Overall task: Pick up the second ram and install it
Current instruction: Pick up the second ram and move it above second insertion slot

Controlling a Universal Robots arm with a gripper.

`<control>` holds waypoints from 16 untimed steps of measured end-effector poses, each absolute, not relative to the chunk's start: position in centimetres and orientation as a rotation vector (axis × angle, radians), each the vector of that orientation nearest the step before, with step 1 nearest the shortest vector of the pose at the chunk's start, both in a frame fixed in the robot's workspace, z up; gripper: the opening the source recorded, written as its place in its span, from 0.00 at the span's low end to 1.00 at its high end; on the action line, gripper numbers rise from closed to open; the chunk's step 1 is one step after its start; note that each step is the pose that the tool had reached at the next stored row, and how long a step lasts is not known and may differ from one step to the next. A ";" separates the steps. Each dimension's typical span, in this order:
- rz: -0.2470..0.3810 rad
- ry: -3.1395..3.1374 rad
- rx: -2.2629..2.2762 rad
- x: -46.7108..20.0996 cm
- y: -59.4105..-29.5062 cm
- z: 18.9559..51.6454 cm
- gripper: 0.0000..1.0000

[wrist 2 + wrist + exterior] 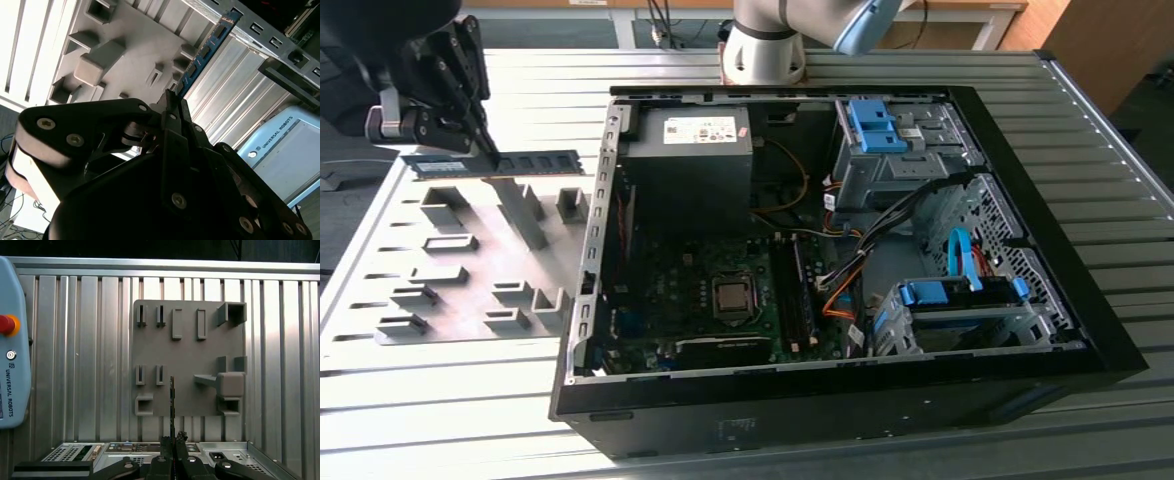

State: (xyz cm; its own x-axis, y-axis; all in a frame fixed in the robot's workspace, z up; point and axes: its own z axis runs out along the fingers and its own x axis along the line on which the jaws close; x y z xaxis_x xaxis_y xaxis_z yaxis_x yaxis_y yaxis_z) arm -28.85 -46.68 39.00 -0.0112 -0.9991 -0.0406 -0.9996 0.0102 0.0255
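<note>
Noted one line of capital lettering, a maker's mark and so not transcribed, on the pale blue pendant [11, 315] [287, 150] in both wrist views. Found a white printed label [699, 129] on the power supply box [683, 180] inside the computer case [854, 425] in the exterior view, print too small to read.

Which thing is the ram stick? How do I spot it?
Find the big open black computer case; at the exterior view's left of it lies a grey fixture plate. Above that plate's far edge, black jaws pinch the second ram: a long, thin green-blue strip with dark chips, unlike the chunky grey blocks.
</note>
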 end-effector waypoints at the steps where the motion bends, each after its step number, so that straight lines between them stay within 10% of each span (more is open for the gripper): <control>1: 0.073 2.225 -2.201 -28.8 -46.7 39.0 0.14; 16: 0.073 2.225 -2.201 -28.2 -46.7 39.0 0.14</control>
State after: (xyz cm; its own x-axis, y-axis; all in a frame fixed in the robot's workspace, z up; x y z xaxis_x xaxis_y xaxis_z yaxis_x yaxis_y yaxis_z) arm -28.18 -46.68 39.01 -0.0112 -0.9991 -0.0405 -0.9996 0.0102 0.0256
